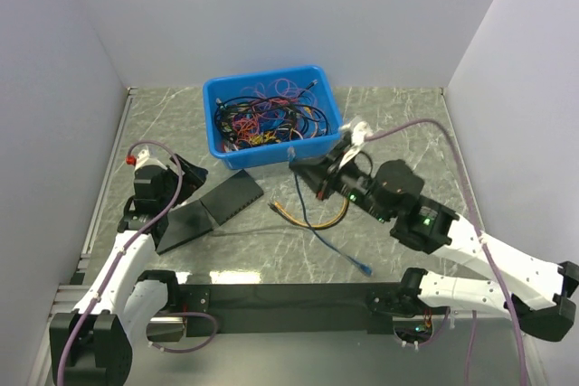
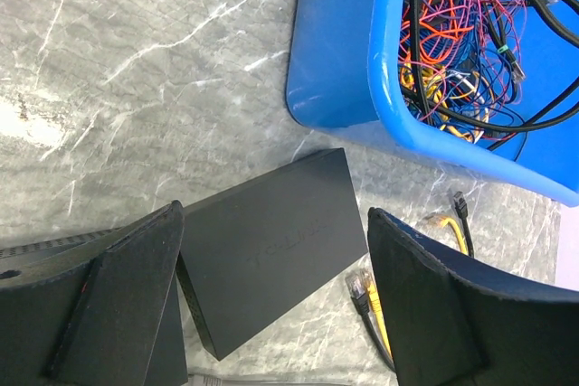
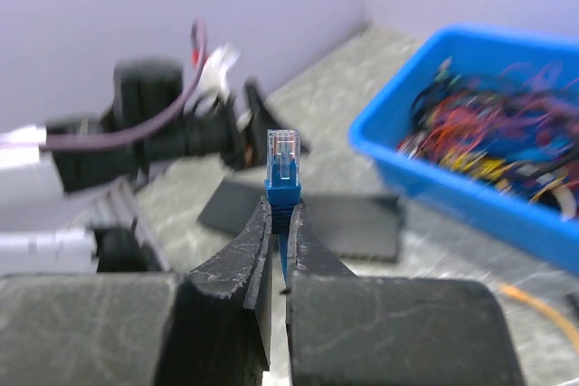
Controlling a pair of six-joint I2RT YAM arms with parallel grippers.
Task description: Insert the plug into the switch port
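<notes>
Top view, read from left to right. At lower left the left claw [image 1: 184, 172] hovers released, its fingers spread wide. In the left wrist view the two pads frame the switch [image 2: 271, 282] from above without touching it. The switch [image 1: 232, 196] is a flat black box lying on the counter [image 1: 398, 124] at left of centre, just below the blue bin [image 1: 213, 97] of tangled cables in the upper middle. Its port face does not show in any view. A loose yellow cable [image 1: 312, 221] lies on the counter just right of the switch, with one of its plugs [image 2: 369, 299] near the box's lower right corner. At centre right the right claw [image 1: 303, 172] is clenched on the plug [image 3: 282, 162], a clear connector on a blue boot that stands up out of the pinched tips in the right wrist view. Its blue cable [image 1: 318, 232] trails toward the lower middle of the frame. The plug is held off the counter, apart from the switch and to its right. The step in hand appears to be the approach to the port. It would go best if the left claw first settles around the box and steadies it. The plug can then turn until its long axis lies level and square to the port face, with the latch on the matching side. A slow, straight push should follow, with the trailing cable kept slack and clear of the yellow cable.
</notes>
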